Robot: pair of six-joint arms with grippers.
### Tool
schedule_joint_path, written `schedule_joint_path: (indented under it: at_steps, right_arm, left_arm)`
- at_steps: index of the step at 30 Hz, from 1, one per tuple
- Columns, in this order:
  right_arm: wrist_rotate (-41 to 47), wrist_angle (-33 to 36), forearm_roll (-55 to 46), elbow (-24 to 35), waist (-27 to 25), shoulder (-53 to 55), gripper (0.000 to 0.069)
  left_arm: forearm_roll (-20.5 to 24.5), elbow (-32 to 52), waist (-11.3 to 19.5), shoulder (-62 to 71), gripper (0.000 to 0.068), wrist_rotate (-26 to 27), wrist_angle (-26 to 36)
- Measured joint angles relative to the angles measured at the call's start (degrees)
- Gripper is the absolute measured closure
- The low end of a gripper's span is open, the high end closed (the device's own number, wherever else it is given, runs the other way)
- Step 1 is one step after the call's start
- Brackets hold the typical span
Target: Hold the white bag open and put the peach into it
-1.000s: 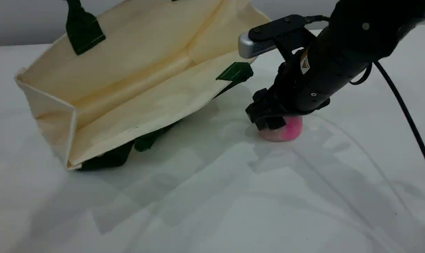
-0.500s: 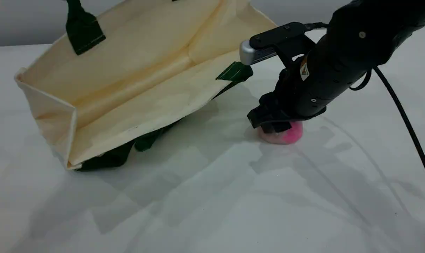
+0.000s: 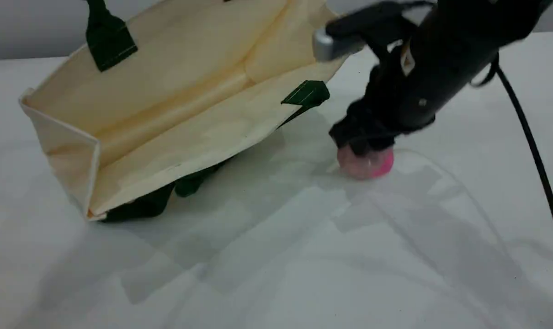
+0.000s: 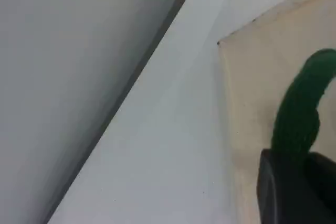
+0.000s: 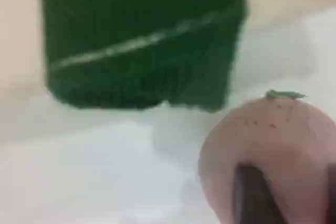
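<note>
The white bag (image 3: 176,105) lies tilted on the table with its mouth gaping toward the front. Its upper side is lifted by a dark handle (image 3: 103,36) that runs off the top edge. In the left wrist view my left gripper (image 4: 294,187) is shut on the green rope handle (image 4: 302,108) beside the cream fabric (image 4: 262,87). The pink peach (image 3: 365,164) sits just right of the bag's mouth. My right gripper (image 3: 365,147) is shut on its top. Up close, the peach (image 5: 273,140) fills the right gripper (image 5: 291,198), with a dark finger (image 5: 252,195) across it.
A dark green tab (image 3: 306,93) on the bag's lower rim lies between the peach and the bag's mouth; it shows large as the tab (image 5: 142,40) in the right wrist view. The right arm's black cable (image 3: 532,151) hangs at the right. White tabletop (image 3: 276,256) spreads in front.
My right gripper has closed on the peach and risen slightly with it, its arm now blurred by motion. The bag and the left arm's hold have not changed.
</note>
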Motion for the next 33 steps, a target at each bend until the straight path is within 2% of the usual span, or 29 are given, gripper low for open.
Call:
schedule_joint_path:
  at_steps: [4,17,24,33]
  right_arm:
    - [0.00,3.73,-3.85,0.00,-0.11,-4.45,0.0443]
    - [-0.04,11.85,-3.86,-0.06,-0.11,-17.62,0.0443]
    - [-0.07,13.98,-3.01,-0.06,0.10,-22.29,0.0443]
    - [-0.11,13.53,-2.59,-0.06,7.92,-24.66,0.0447]
  left_arm:
    - [0.00,0.00,0.00,0.00,0.0594,-0.07,0.00]
    - [0.00,0.00,0.00,0.00,0.0594,-0.07,0.00]
    - [0.00,0.00,0.00,0.00,0.0594,-0.01,0.00]
    - [0.00,0.00,0.00,0.00,0.0596,-0.01,0.00]
